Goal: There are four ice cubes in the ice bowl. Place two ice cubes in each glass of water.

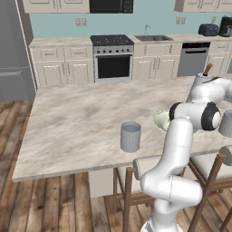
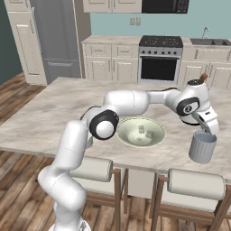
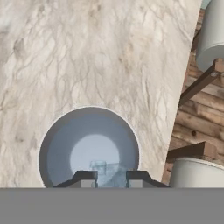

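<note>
Gripper hangs just above the right-hand glass of water near the island counter's front edge, likely so the cube drops straight in. In the hand view the fingertips stand narrow over the glass mouth with a pale translucent lump between them, apparently an ice cube pinched in the jaws, though it could be already floating; hard to separate from the water behind. Ice bowl sits beside that glass, toward the counter's middle near the front edge, with two ice cubes visible inside. Second glass of water stands well apart toward the counter's left front. Whether either glass already holds ice can't be told. White holder with a brown handle behind is mostly hidden by the arm.
</note>
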Robot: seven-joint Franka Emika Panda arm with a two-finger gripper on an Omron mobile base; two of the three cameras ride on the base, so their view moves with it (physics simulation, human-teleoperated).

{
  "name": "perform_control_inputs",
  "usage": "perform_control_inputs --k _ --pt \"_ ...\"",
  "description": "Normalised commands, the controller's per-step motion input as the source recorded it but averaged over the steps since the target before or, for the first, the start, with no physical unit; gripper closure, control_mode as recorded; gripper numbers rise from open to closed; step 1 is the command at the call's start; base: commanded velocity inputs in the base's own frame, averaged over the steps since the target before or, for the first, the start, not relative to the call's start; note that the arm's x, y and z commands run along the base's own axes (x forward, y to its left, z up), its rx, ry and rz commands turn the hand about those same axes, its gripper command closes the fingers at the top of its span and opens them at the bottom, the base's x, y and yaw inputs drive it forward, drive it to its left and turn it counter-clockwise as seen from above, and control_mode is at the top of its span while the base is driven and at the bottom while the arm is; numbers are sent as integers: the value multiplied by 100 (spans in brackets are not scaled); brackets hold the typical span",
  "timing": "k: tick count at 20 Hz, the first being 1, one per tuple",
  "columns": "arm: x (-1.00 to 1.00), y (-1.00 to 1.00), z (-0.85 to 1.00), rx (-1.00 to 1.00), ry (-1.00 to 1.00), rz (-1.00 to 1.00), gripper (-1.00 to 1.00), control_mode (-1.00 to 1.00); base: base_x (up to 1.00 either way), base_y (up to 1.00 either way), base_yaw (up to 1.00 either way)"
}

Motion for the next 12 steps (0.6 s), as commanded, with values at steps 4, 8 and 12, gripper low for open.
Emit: perform_control_inputs --k 4,8,12 --pt "5 -2 -22 0 -4 0 100 -100 0 0 0" --pt "6 0 -26 0 -2 0 100 -100 0 0 0" --pt "10 0 -25 0 -2 0 100 -100 0 0 0"
